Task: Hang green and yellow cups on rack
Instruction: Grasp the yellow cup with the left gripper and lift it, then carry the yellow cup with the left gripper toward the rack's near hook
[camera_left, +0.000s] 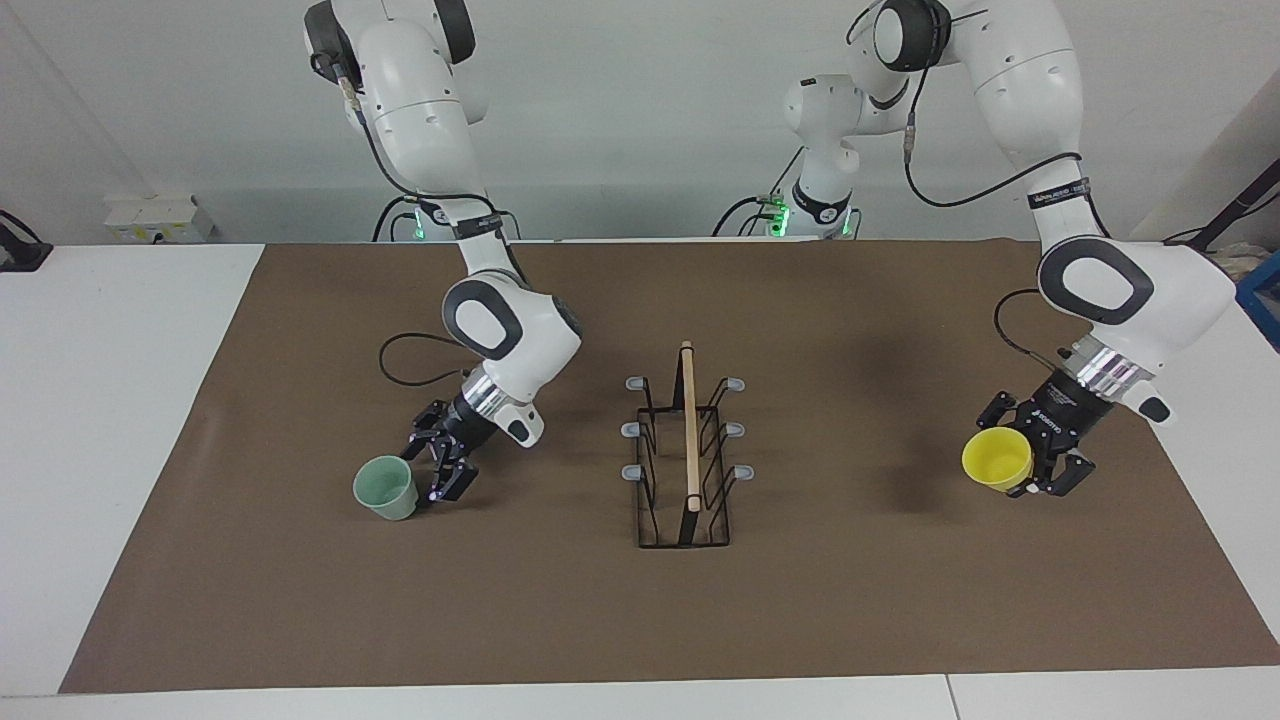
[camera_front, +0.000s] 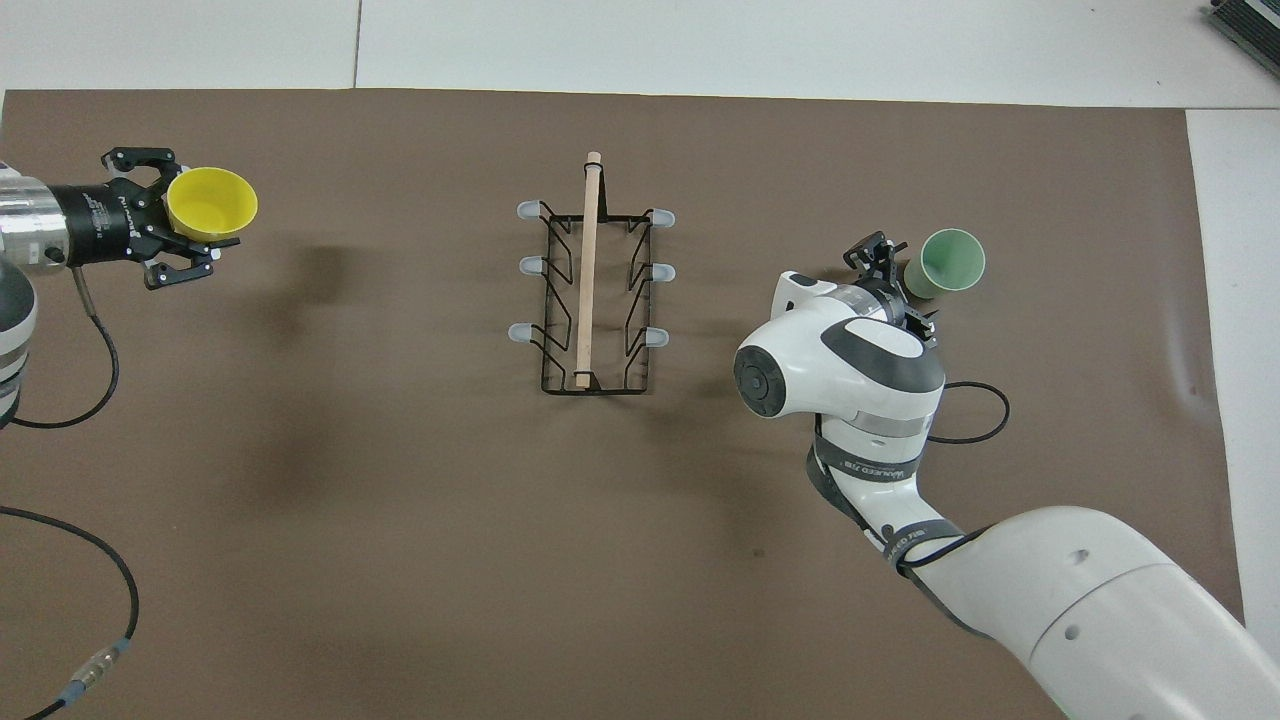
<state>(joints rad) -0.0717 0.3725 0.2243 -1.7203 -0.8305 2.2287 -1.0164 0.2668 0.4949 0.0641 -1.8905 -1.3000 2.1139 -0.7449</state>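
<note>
Two cups at the ends of the brown mat, black wire rack with wooden bar alone mid-mat, bare mat all round it.

The left gripper, fingers clamped on the bright yellow plastic cup, holds it clear of the mat, as the facing view shows. The right gripper stands fingers apart, just beside the pale green plastic cup upright on the mat; overhead its arm leaves the fingers in sight.

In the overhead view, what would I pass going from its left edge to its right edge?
Left pincer gripping the yellow cup → rack with its wooden bar → right pincer → green cup.
</note>
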